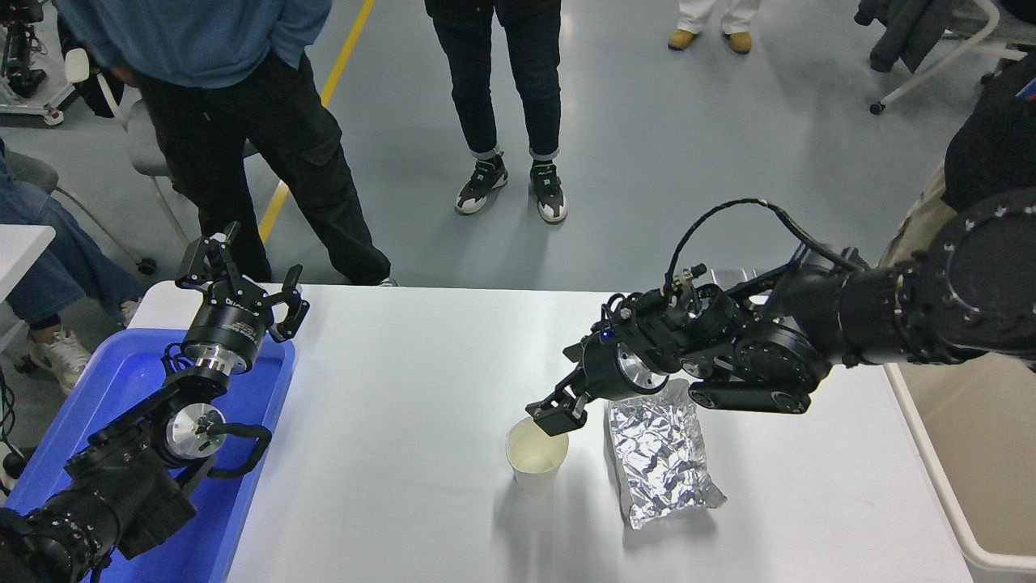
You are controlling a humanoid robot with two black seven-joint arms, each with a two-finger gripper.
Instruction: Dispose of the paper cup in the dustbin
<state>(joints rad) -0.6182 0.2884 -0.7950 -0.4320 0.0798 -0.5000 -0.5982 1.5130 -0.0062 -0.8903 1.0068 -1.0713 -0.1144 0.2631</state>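
Note:
The paper cup [534, 463] stands upright on the white table [388, 453], white with a cream inside and a slightly squashed rim. My right gripper [552, 419] reaches in from the right and points down-left, with its tips at the cup's far rim. It looks fully open and holds nothing. The beige dustbin [991, 461] stands at the right edge of the picture, off the table's right side, partly cut off. My left arm is parked at the lower left over the tray, its gripper [243, 279] open and empty.
A crumpled silver foil packet [660, 457] lies just right of the cup, under my right wrist. A blue plastic tray [243, 502] sits at the table's left edge. Several people stand beyond the far edge, and a chair is at the upper left.

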